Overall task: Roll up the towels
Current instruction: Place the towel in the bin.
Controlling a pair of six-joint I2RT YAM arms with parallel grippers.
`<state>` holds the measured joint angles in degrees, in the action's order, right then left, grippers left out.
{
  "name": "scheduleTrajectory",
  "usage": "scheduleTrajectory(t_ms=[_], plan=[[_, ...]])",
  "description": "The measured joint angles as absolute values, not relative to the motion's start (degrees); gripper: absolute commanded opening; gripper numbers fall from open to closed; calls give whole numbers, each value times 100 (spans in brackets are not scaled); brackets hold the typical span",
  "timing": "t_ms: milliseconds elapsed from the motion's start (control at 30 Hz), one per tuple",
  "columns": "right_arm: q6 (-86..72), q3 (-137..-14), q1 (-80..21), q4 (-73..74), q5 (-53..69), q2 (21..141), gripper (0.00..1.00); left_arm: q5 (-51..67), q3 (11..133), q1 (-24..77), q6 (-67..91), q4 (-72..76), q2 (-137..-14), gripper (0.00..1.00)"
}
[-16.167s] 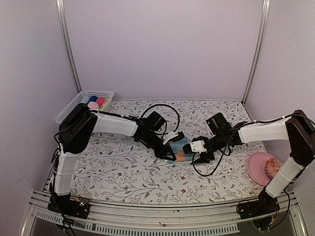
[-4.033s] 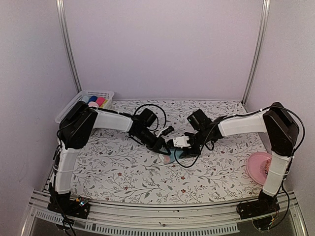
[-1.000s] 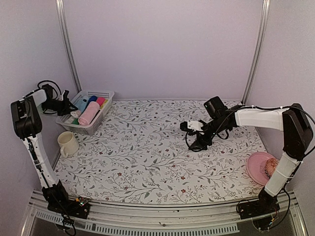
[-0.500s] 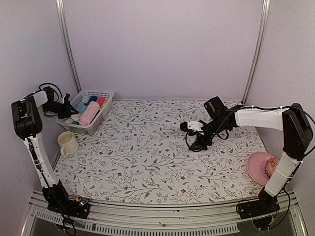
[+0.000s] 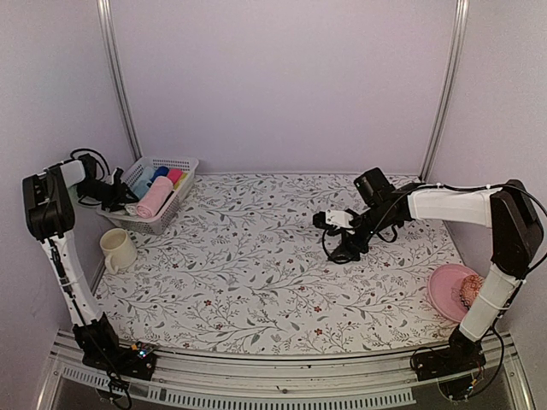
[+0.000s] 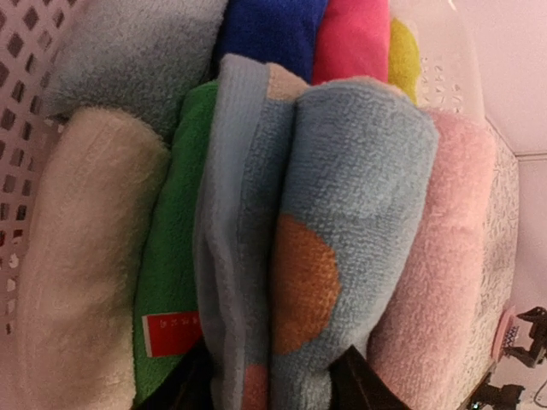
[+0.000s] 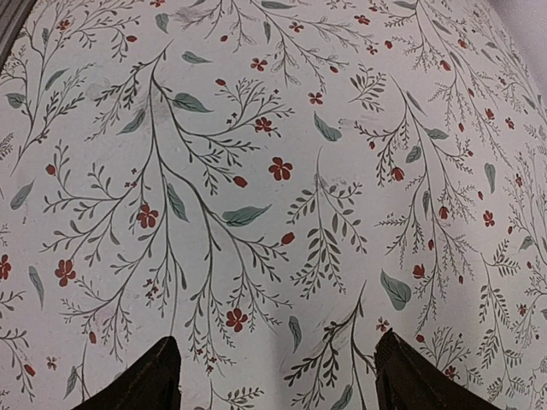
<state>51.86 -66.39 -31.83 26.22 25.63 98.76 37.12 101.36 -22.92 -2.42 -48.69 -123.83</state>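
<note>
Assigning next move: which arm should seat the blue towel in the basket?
Left: the left gripper straddles the light blue towel in the basket; the right gripper hangs open over bare tablecloth mid-table.

The light blue towel (image 6: 359, 188) has a round orange spot (image 6: 303, 282) on it. On its right side is the pale pink towel (image 6: 436, 256), all one colour. On its left side is a green cloth (image 6: 171, 256) with a small red tag (image 6: 169, 335), and past that a cream cloth (image 6: 85, 273). Farther back are a grey-blue cloth (image 6: 128, 51), a dark blue roll (image 6: 273, 30), a hot pink roll (image 6: 355, 38) and a yellow roll (image 6: 403, 47). The basket (image 5: 171, 161) is white. The tablecloth (image 7: 273, 171) is white with thin green leaves and little red flowers. The mug (image 5: 117, 249) at the left is cream. The plate (image 5: 444, 286) at the near right is pink. The right arm (image 5: 453, 205) is white and black. The walls (image 5: 282, 85) are pale purple.
</note>
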Motion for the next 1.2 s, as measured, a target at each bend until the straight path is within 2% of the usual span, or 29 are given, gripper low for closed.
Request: scheduleTrajectory(t_ms=[533, 700, 933, 1067, 1200], plan=[[5186, -6711, -3183, 2679, 2569, 9876, 78, 3000, 10101, -2287, 176, -4554, -12044, 50], [5186, -6711, -3183, 2687, 2571, 9876, 78, 2860, 10145, -2287, 224, -4401, -11915, 55], [5186, -6711, -3183, 2700, 2585, 9876, 78, 2578, 10162, -2174, 174, -4397, -11898, 58], [5186, -6711, -3183, 2703, 2591, 9876, 78, 2185, 10165, -1944, 106, -4355, -11797, 57], [5186, -6711, -3183, 2705, 2611, 9876, 78, 1835, 10165, -1608, 40, -4233, -11493, 49]])
